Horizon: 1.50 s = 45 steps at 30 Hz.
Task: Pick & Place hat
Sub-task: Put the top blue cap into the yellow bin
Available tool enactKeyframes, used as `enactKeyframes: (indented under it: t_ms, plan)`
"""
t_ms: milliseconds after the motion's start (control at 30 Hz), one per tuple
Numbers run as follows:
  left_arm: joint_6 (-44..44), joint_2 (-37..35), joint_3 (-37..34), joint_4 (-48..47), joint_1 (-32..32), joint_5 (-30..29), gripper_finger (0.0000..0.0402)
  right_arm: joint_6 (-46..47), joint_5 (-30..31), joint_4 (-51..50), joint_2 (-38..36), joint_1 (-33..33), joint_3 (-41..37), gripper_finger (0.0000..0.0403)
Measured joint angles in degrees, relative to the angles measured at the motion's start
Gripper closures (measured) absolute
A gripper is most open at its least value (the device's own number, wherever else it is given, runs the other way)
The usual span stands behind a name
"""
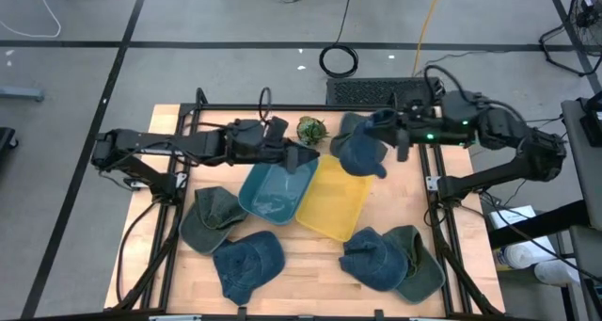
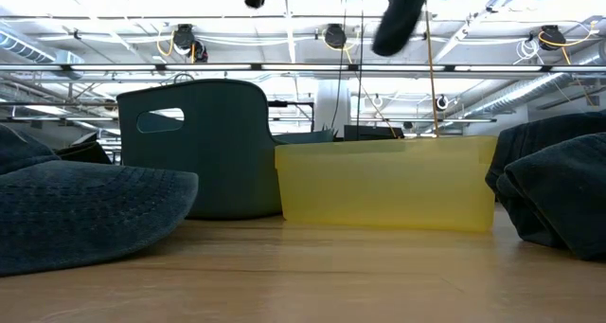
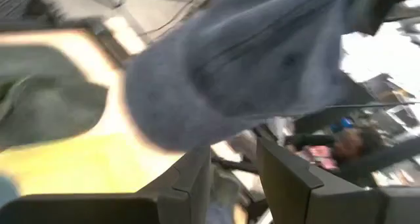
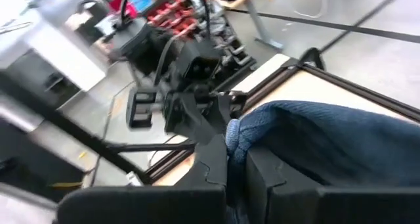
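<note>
Denim hat [image 1: 360,150] pinched in right hand [image 1: 384,123]; left hand [image 1: 306,157] spread; no writing legible.

A blue denim hat [image 1: 359,150] hangs limp in the air, pinched by the right hand [image 1: 384,121], above the far end of the yellow bin [image 1: 331,200].

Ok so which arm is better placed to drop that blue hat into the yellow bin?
The right. The right gripper already holds the blue hat in the air beside the yellow bin. The left gripper is open and empty over the teal bin.
</note>
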Motion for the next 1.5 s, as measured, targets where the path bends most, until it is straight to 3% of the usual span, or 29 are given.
enactKeyframes:
  t_ms: [167,567,833,1267,1500]
  plan:
    - [3.89,-3.03,-0.02,0.17,0.02,3.21,0.0273,-5.25,-5.94,0.14,-1.23,0.00,0.02,0.0398]
    - [3.41,-6.62,-0.02,2.91,0.76,9.99,0.0273,-22.22,-20.27,0.52,0.56,0.00,0.02,0.0398]
    - [1.92,-6.58,-0.02,2.93,0.76,10.72,0.0273,-31.28,-26.36,0.50,2.03,0.02,0.02,0.0398]
    - [0.21,-6.58,-0.02,2.93,0.76,10.65,0.0273,-55.32,-27.81,-0.17,2.94,0.15,0.03,0.0398]
    - [0.61,-6.58,-0.02,3.48,0.76,10.57,0.0273,-65.26,-27.59,-6.46,6.99,0.15,0.02,0.0398]
